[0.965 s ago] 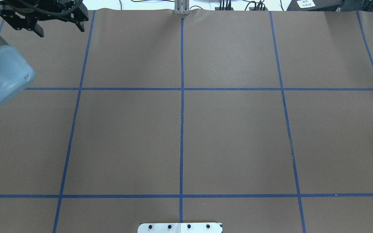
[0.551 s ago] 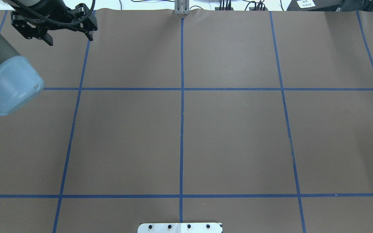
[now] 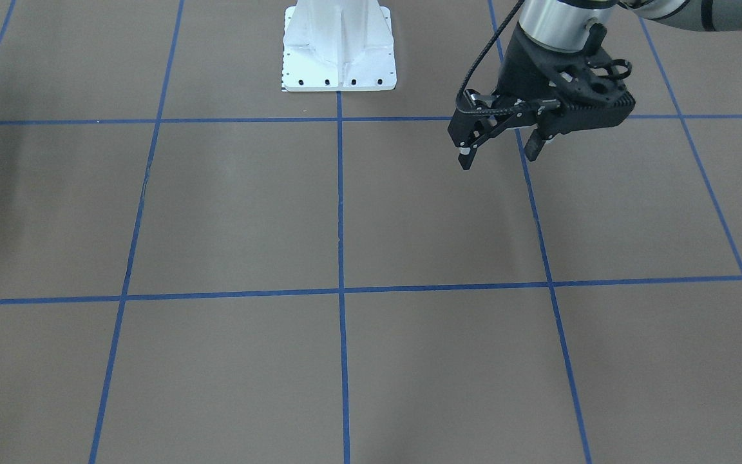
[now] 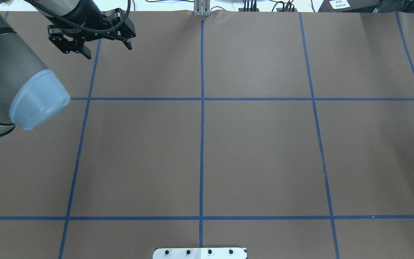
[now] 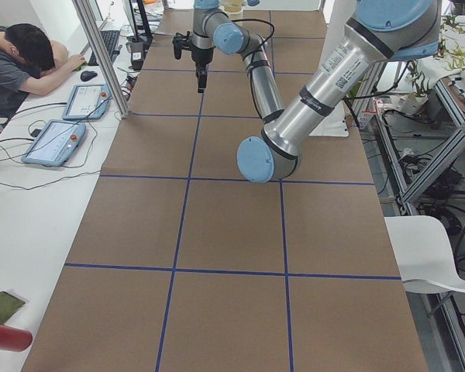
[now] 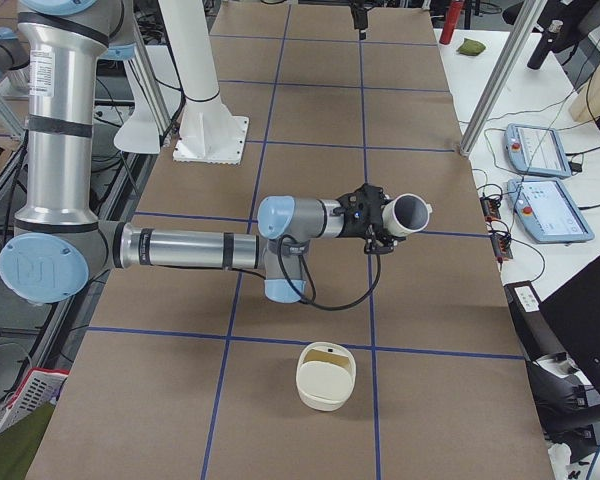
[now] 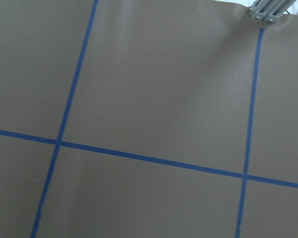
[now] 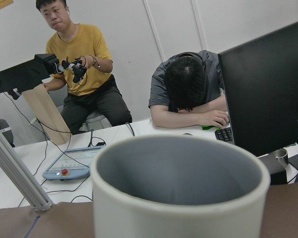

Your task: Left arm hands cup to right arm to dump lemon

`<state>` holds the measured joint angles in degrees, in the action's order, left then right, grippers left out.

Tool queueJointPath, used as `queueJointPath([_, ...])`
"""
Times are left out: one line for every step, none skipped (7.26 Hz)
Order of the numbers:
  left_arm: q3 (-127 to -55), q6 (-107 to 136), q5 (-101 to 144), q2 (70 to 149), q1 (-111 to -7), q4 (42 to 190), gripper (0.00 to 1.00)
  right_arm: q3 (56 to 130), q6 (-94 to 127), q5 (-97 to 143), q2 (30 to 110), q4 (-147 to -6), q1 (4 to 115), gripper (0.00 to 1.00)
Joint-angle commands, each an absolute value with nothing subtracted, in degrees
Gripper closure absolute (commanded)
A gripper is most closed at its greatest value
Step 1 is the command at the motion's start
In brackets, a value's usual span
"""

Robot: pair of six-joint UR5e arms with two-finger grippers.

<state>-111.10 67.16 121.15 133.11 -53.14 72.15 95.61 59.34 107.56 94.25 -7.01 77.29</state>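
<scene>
The left gripper (image 4: 108, 50) hangs in the upper left of the overhead view. Its fingers are spread wide with nothing between them, above a blue tape line (image 4: 92, 68). In the right side view the cup (image 6: 408, 212) is right of centre, at the tip of the right gripper (image 6: 383, 220). It is tipped so its grey mouth faces the frame's right. Whether those fingers clamp it, I cannot tell. A cream tub (image 6: 327, 380) stands below it, at lower centre.
</scene>
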Motion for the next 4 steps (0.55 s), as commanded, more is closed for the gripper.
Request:
queueJointPath([-107.2, 75.7, 128.1, 134.4, -53.2, 80.6, 0.00, 98.1, 50.6, 102.0, 89.1, -18.1, 72.4, 0.96])
queueJointPath([-104.4, 80.5, 130.3, 136.3, -53.3, 83.8, 0.00, 99.1, 47.8, 94.8, 88.1, -21.7, 66.8, 0.97])
queueJointPath([-102.5, 84.2, 131.6, 137.4, -53.3, 87.4, 0.00, 101.0, 44.6, 88.7, 86.7, -26.1, 61.7, 0.97])
queueJointPath([-100.7, 87.9, 131.7, 138.5, -53.4, 89.5, 0.00, 103.3, 42.8, 82.2, 84.2, -32.7, 56.5, 0.97])
